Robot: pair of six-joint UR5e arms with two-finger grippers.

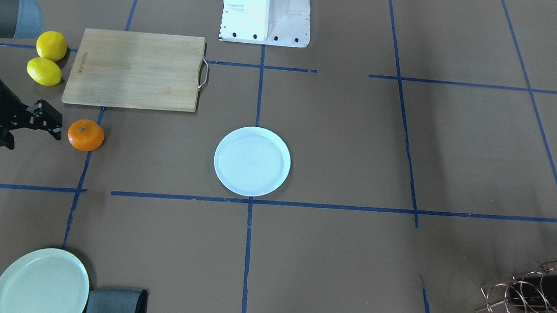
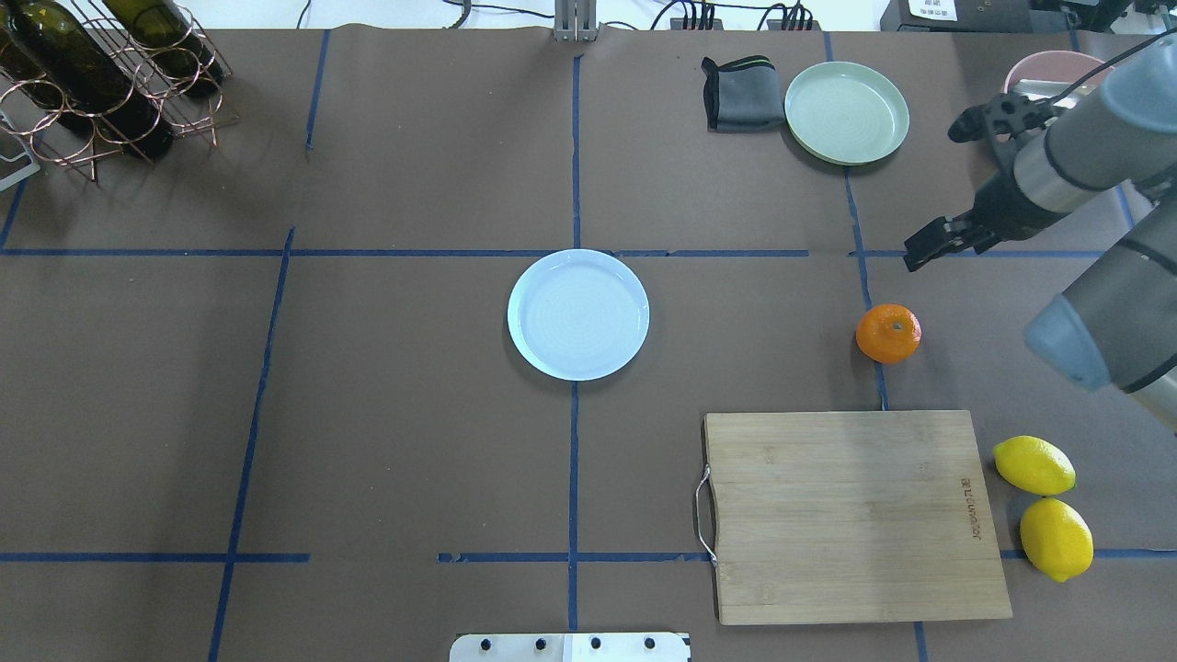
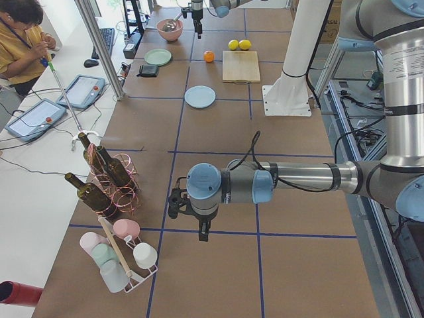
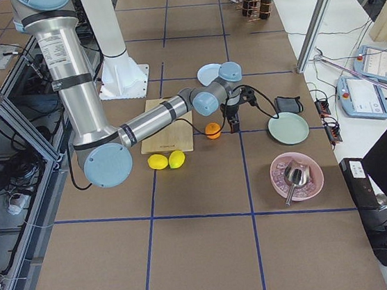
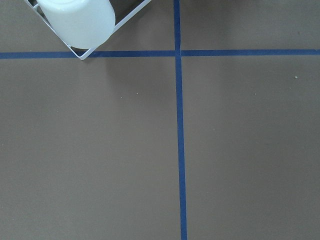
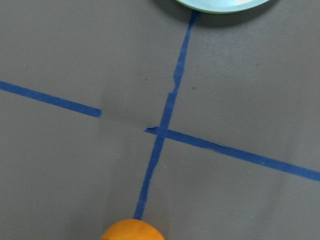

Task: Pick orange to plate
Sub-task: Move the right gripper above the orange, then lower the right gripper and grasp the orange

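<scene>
A small, round, bright orange mandarin (image 2: 888,333) sits on the brown worktop (image 2: 414,414), just off the wooden cutting board (image 2: 855,515) on its edge farthest from the robot. The right tool (image 2: 933,195), fingers spread apart and empty, hangs farther out from the board, just past the mandarin. The round white plate (image 2: 577,314) lies well off the board's handle end. The left tool (image 3: 200,228) is far from the board, and whether its fingers are apart or together cannot be told.

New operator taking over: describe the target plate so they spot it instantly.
Start at the wooden cutting board on the robot's right half of the table. Past its handle end, farther from the robot, the plate lies on a blue tape line at the centre. It is bluish-white and alone; the other plate is pale green, beside a grey cloth.
</scene>
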